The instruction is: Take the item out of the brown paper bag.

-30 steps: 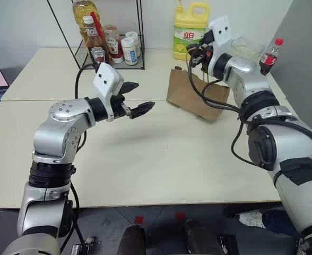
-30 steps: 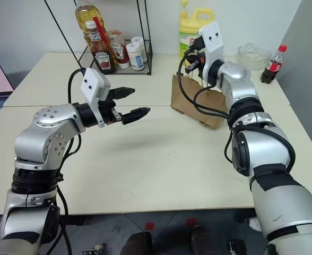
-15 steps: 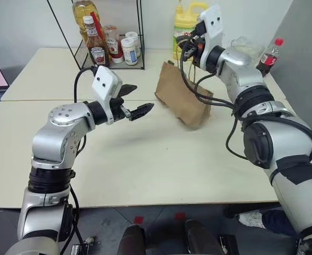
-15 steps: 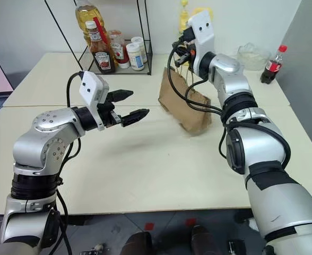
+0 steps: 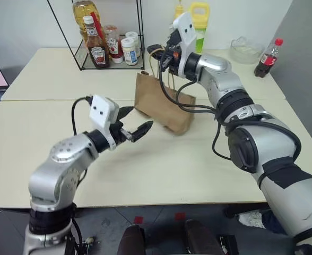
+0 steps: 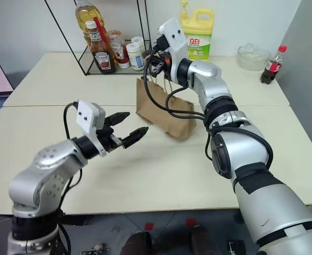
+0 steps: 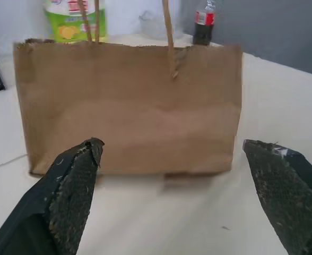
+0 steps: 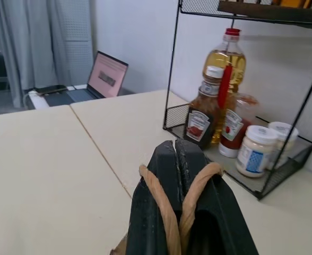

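Note:
The creased brown paper bag (image 5: 161, 103) hangs tilted over the middle of the table by its tan cord handles (image 8: 157, 197). My right gripper (image 5: 155, 50) is shut on those handles above the bag's mouth. Whether the bag's lower edge touches the tabletop I cannot tell. My left gripper (image 5: 140, 118) stands open and level, just in front of the bag's left side and lower than its mouth. In the left wrist view the bag's flat face (image 7: 127, 106) sits between the spread fingers (image 7: 74, 180), apart from them. The item is in plain view.
A wire rack (image 5: 141, 37) with sauce and oil bottles stands at the back left. A yellow detergent jug (image 5: 199, 18), a clear bowl (image 5: 244, 49) and a cola bottle (image 5: 266, 50) line the back right. A laptop (image 8: 107, 77) lies at the far left.
My right gripper has carried the bag leftward, from the back right toward the table's middle. My left gripper has sunk and drawn back toward me, still open.

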Robot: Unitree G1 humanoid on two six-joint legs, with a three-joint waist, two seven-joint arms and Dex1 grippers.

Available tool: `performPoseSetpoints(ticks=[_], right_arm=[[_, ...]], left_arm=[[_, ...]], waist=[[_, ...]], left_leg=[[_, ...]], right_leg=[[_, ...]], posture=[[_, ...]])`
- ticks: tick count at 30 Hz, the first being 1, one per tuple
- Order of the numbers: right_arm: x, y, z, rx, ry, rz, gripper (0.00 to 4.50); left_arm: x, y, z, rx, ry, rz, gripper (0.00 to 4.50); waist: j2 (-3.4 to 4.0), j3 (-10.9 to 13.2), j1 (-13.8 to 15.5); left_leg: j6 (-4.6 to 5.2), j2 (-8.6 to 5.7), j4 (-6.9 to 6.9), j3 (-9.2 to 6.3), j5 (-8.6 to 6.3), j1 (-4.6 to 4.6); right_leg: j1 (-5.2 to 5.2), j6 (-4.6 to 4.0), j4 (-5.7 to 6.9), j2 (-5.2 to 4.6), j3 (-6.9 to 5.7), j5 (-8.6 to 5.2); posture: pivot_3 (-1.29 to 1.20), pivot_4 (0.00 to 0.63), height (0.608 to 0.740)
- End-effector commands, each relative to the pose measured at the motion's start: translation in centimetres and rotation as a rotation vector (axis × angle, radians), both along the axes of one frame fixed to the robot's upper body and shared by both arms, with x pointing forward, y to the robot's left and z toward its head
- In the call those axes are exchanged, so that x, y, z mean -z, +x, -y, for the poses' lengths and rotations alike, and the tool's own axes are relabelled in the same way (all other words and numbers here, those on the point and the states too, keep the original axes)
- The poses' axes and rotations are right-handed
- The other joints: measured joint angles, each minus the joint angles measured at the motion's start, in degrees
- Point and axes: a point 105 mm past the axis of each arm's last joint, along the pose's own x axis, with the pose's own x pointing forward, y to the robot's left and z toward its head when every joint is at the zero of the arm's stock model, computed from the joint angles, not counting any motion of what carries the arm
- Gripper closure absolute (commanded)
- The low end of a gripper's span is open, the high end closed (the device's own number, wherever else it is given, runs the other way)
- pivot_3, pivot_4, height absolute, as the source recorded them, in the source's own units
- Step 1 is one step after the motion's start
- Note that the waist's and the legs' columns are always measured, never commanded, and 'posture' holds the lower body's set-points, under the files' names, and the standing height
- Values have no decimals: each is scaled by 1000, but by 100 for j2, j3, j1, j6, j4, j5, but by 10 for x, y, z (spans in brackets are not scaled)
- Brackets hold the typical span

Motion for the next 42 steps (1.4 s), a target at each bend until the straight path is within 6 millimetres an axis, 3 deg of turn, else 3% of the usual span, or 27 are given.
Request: performPoseSetpoints(ticks=[1,5,11,21,38,42], right_arm=[[-59,-21,-10,-66,84,171,4455],[-60,-28,-21,-115,86,174,4455],[-55,-33,-32,-161,79,169,4455],[-38,-43,-47,-266,51,150,4455],[-21,-46,-53,-301,-4,157,4455],[-5,-47,-55,-313,-59,166,4455]], left_arm=[[-1,-14,-7,-97,-12,38,0],[9,-22,-18,-239,-53,31,0],[17,-33,-13,-318,-84,25,0],[19,-40,-12,-355,-98,22,0],[18,-46,-7,-353,-105,15,0],[18,-45,-5,-347,-110,12,0]], waist=[[0,0,3],[0,0,18],[0,0,33],[0,0,21],[0,0,28],[0,0,27]], left_leg=[[0,0,0,-1,0,-1],[0,-1,5,-1,1,0],[1,-2,6,-3,1,0],[0,-1,4,-2,1,1],[1,-1,5,-2,1,1],[0,-1,5,-2,1,1]], right_leg=[[0,0,1,0,-1,0],[1,-1,1,1,-1,0],[5,-1,-1,2,-1,0],[4,-3,-1,4,-2,-1],[4,-4,-3,4,-2,-1],[4,-3,-3,4,-2,-1]], posture=[[0,150,740],[0,150,740],[0,150,740],[0,150,740],[0,150,740],[0,150,740]])
